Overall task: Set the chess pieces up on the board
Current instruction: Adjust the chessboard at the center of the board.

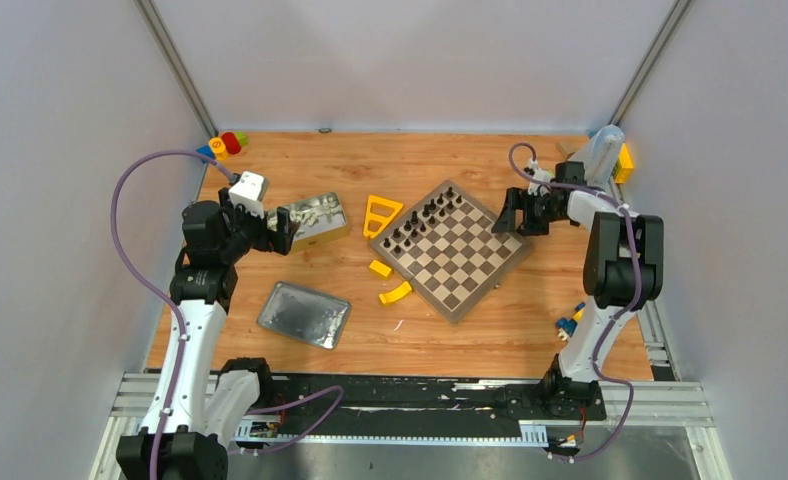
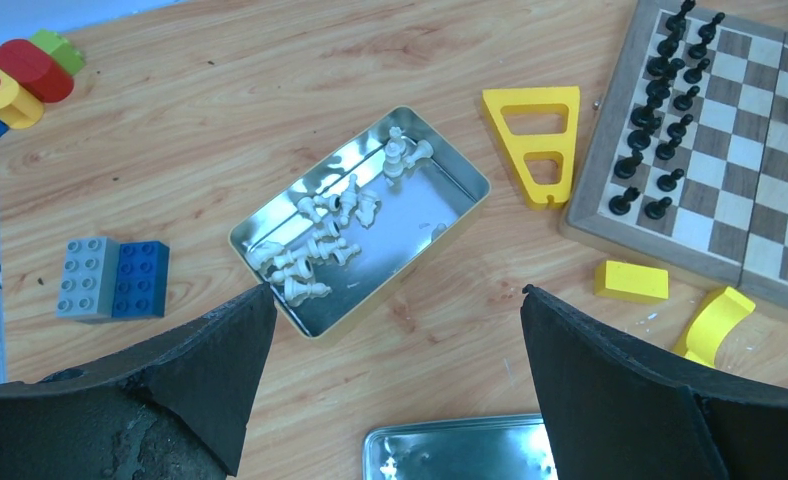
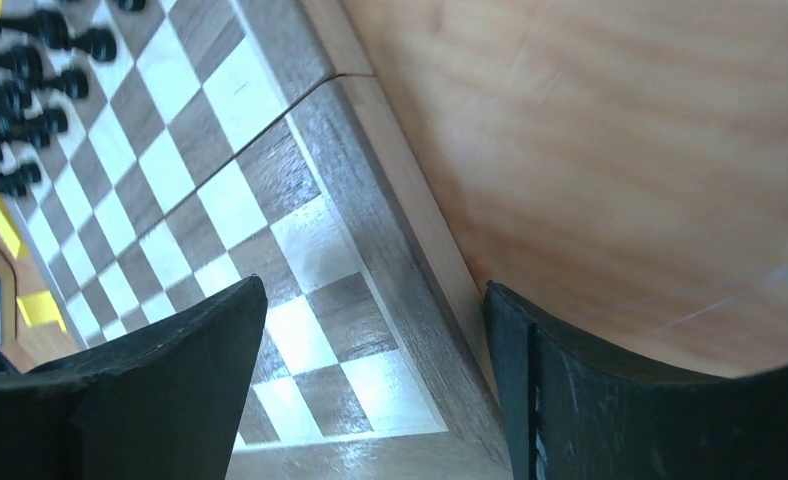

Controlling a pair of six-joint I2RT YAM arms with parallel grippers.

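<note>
The board [image 1: 470,265] lies tilted like a diamond in the middle of the table. Several black chess pieces [image 1: 422,216] stand in two rows along its far-left edge. The pale chess pieces [image 2: 325,235] lie heaped in an open metal tin [image 2: 440,200]. My left gripper [image 1: 285,230] hangs open above the table just in front of that tin, and its jaws [image 2: 398,292] hold nothing. My right gripper [image 1: 511,214] is open over the board's right corner. In the right wrist view it [image 3: 375,285] straddles the board's border [image 3: 370,190], with the black pieces [image 3: 30,80] far off.
Three yellow blocks [image 1: 381,214] [image 1: 380,268] [image 1: 397,293] lie left of the board. The tin's lid [image 1: 304,314] rests near the left arm. Toy bricks [image 2: 115,278] and coloured blocks [image 1: 225,145] sit at the back left, and more small toys [image 1: 570,322] by the right arm.
</note>
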